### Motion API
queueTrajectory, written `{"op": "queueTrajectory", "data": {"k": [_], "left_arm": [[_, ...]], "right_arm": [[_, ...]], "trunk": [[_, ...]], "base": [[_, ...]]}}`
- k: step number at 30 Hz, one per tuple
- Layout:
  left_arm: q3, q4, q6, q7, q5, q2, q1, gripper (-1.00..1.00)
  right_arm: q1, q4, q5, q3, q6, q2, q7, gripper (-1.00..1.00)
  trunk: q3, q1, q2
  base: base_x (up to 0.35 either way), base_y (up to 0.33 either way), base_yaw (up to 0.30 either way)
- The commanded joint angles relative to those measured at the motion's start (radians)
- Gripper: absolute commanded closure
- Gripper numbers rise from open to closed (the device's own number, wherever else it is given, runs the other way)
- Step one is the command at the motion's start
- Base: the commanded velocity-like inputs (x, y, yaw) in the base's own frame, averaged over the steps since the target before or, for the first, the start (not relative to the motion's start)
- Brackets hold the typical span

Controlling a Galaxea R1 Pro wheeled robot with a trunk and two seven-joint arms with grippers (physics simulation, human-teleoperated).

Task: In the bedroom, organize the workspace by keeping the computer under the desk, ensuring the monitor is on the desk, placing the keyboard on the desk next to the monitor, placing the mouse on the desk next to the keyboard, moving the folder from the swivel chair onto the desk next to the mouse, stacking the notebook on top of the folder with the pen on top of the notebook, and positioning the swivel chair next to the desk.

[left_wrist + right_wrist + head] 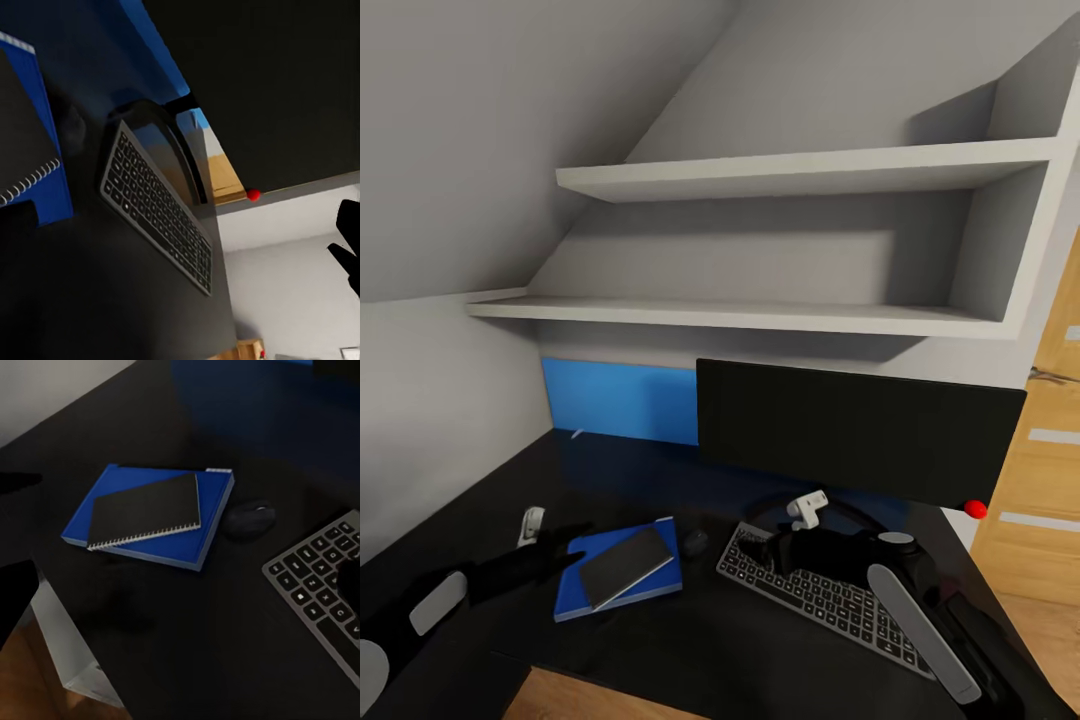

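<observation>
Up top, two pale grey wall shelves [800, 170], upper one running from left of centre to near the right edge, lower one [740, 316] longer, reaching further left. Both bare-faced, joined at the right by a slanted grey side panel [1000, 250]. Sloped grey ceiling [480, 120] cutting across the upper left of the frame, meeting a plain grey wall [430, 420] down the left side. Far right edge: light-wood door [1050, 480] with pale horizontal strips. Bottom centre, a sliver of wooden floor [590, 705]. In the left wrist view, lower right, grey wall [292, 300] again; wood floor in the right wrist view's lower left corner [30, 690].
</observation>
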Motion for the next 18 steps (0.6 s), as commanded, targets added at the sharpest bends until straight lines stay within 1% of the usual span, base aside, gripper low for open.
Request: {"op": "queueTrajectory", "data": {"k": [1,6,10,13,17,18], "left_arm": [[-0.006,0.0,0.004,-0.003,0.009,-0.001,0.0,-1.0],[-0.006,-0.021,-0.015,-0.006,0.009,-0.022,0.014,-1.0],[-0.006,-0.052,-0.023,-0.003,0.009,-0.031,0.028,-1.0],[-0.005,-0.067,-0.025,-0.002,0.009,-0.034,0.034,-1.0],[-0.006,-0.078,-0.028,0.002,0.008,-0.04,0.039,-1.0],[-0.006,-0.079,-0.029,0.004,0.007,-0.049,0.04,-1.0]], "right_arm": [[-0.003,-0.001,0.006,0.0,0.003,0.0,0.005,-1.0],[-0.011,-0.001,0.006,-0.002,0.005,-0.002,0.005,-1.0],[-0.017,-0.001,0.005,-0.009,0.013,-0.002,0.005,-1.0],[-0.018,-0.001,0.005,-0.012,0.017,-0.002,0.005,-1.0],[-0.018,-0.001,0.004,-0.015,0.02,-0.001,0.005,-1.0],[-0.018,-0.001,0.004,-0.015,0.02,0.0,0.005,-1.0]], "trunk": [[-0.001,0.0,-0.001],[-0.001,0.0,-0.001],[-0.001,0.0,-0.001],[-0.001,0.0,-0.001],[-0.002,0.0,-0.001],[-0.002,0.0,-0.001]], "base": [[-0.018,0.0,0.0],[-0.01,0.0,0.0],[-0.026,-0.011,0.059],[-0.13,-0.092,0.164],[-0.153,-0.112,0.236],[-0.071,-0.052,0.26]]}}
